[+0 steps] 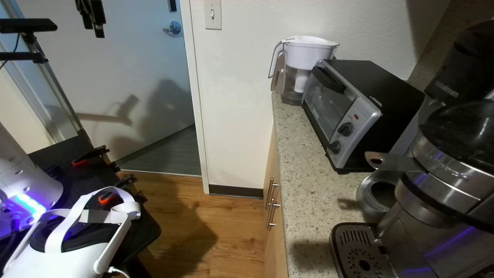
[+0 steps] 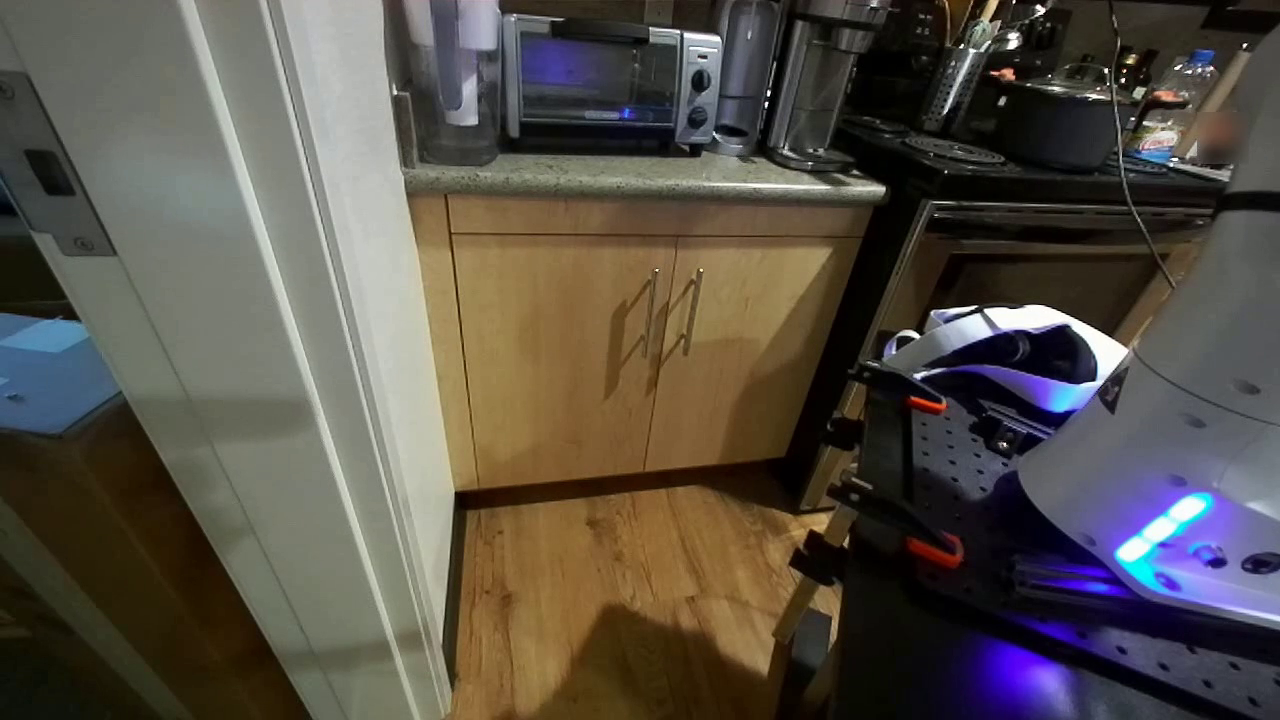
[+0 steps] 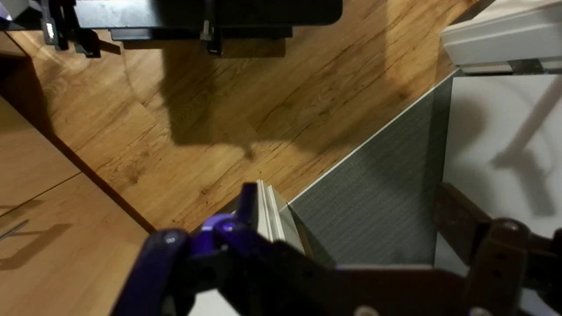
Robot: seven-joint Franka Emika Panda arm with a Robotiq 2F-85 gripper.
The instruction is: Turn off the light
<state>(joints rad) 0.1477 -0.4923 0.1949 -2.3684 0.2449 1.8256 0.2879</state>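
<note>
The light switch is a small white toggle on a white plate on the wall, right of the door frame, at the top of an exterior view. It does not show in the wrist view. My gripper hangs at the top left of that exterior view, in front of the door and left of the switch, apart from it in the picture. In the wrist view my gripper is open, with its dark fingers wide apart and nothing between them. Whether the toggle points up or down is hard to tell.
A pale door with a lever handle stands ajar beside the white door frame. A counter holds a water pitcher, a toaster oven and a coffee machine. A white headset lies beside the arm's base.
</note>
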